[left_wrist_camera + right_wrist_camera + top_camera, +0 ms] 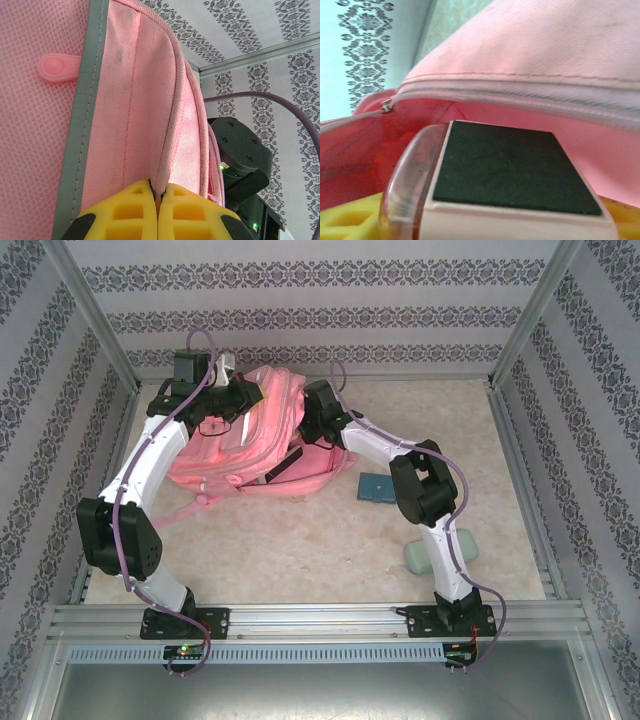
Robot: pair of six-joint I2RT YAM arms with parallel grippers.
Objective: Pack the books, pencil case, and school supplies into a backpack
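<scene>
The pink backpack (262,430) lies at the back of the table, left of centre. My left gripper (158,192) is shut on a piped seam of its pink fabric (125,100), holding the edge up near the bag's middle. My right gripper (495,225) is at the bag's zipped mouth (520,95) with a pink boxy thing (510,170), dark felt face up, between its opening yellow fingers (350,217). A small teal square pad (377,486) lies on the table to the right of the bag. The books are out of view.
A pale green rounded case (420,555) lies partly under the right arm's lower link. A pink strap (185,510) trails from the bag toward the front left. Metal frame rails and patterned walls close in the table on three sides.
</scene>
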